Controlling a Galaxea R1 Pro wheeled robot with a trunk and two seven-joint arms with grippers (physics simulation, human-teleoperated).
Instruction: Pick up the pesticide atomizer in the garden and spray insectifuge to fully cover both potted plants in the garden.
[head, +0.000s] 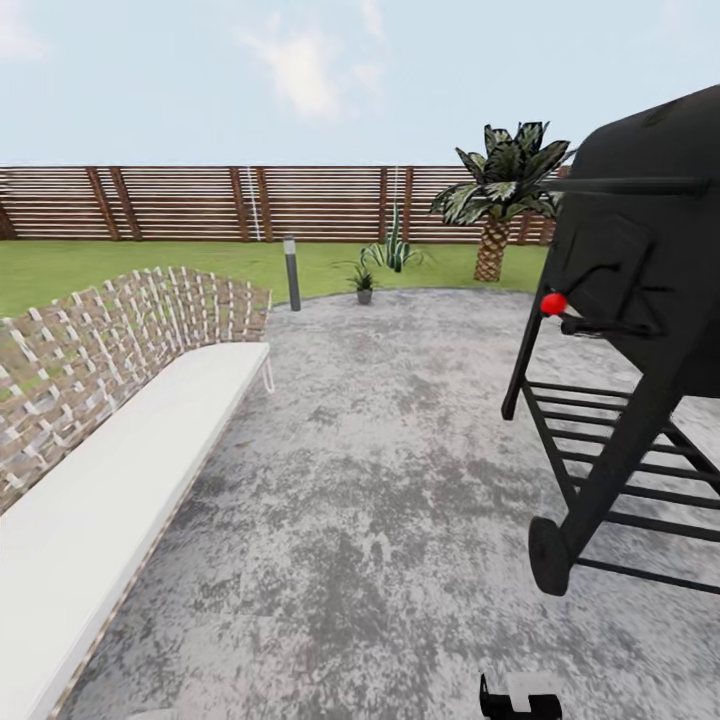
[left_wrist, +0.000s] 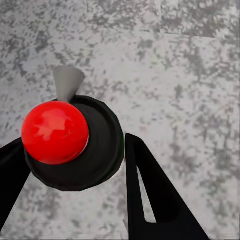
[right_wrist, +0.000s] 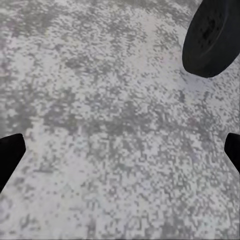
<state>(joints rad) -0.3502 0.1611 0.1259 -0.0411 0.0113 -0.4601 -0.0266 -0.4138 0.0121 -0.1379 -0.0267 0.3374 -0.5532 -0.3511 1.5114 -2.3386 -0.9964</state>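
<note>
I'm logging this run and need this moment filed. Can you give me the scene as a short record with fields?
setting: garden, mottled grey paving, lawn, slatted wooden fence
left gripper: fingers around a black, red-topped object, the atomizer, apparently
right gripper: open, nothing between its fingers, above the paving
potted plant: small, at the paving's far edge
nearby: black grill, white bench, palm

One bench (head: 120, 450), one grill (head: 640, 330), one palm (head: 497, 200), one lamp post (head: 291, 272), one potted plant (head: 363, 283).
</note>
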